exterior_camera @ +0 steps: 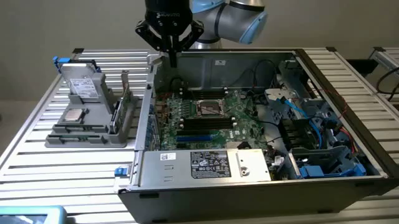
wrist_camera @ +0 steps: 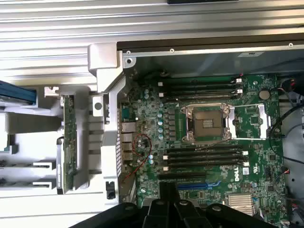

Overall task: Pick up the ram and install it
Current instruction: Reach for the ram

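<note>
The ram is a thin green stick standing on edge in the grey holder on the table, at the exterior view's left of the open computer case. The wrist view shows the ram at its lower left edge. My gripper hangs above the case's rear corner nearest the holder, over the green motherboard. Its black fingers are shut to a point with nothing between them. In the wrist view the gripper is over the board near the long black slots.
The holder also carries a hard drive and a square silver processor chip. An open processor socket sits mid-board. Cables and blue plastic parts crowd the case at the exterior view's right. A slatted metal table lies all around.
</note>
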`<state>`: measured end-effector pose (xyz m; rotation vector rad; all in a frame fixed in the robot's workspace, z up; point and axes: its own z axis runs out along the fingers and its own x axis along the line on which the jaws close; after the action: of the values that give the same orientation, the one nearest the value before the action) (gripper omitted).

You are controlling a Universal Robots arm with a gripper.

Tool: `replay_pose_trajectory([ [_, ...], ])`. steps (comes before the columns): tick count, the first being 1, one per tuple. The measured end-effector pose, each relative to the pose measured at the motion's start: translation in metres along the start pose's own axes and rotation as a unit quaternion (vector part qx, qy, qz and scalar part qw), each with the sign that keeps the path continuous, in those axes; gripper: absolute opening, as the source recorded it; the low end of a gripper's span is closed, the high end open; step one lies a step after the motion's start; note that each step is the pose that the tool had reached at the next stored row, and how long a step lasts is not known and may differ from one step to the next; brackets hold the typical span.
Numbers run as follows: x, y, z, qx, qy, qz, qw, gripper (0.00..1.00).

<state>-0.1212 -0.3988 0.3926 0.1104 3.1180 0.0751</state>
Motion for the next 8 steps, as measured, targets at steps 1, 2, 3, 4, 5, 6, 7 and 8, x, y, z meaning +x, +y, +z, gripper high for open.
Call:
replay_pose_trajectory([
  [1,0.0000,0.0000,0.0000,0.0000,0.0000,0.000,1.0000,0.11],
  [2,0.0000,0.0000,0.0000,0.0000,0.0000,0.000,1.0000,0.11],
  [3,0.0000,0.0000,0.0000,0.0000,0.0000,0.000,1.0000,0.11],
  [4,0.0000,0.0000,0.0000,0.0000,0.0000,0.000,1.0000,0.11],
  [5,0.0000,0.0000,0.0000,0.0000,0.0000,0.000,1.0000,0.11],
  [6,0.0000,0.0000,0.0000,0.0000,0.0000,0.000,1.0000,0.11],
  [7,0.0000,0.0000,0.0000,0.0000,0.0000,0.000,1.0000,0.11],
  [8,0.0000,0.0000,0.0000,0.0000,0.0000,0.000,1.0000,0.11],
])
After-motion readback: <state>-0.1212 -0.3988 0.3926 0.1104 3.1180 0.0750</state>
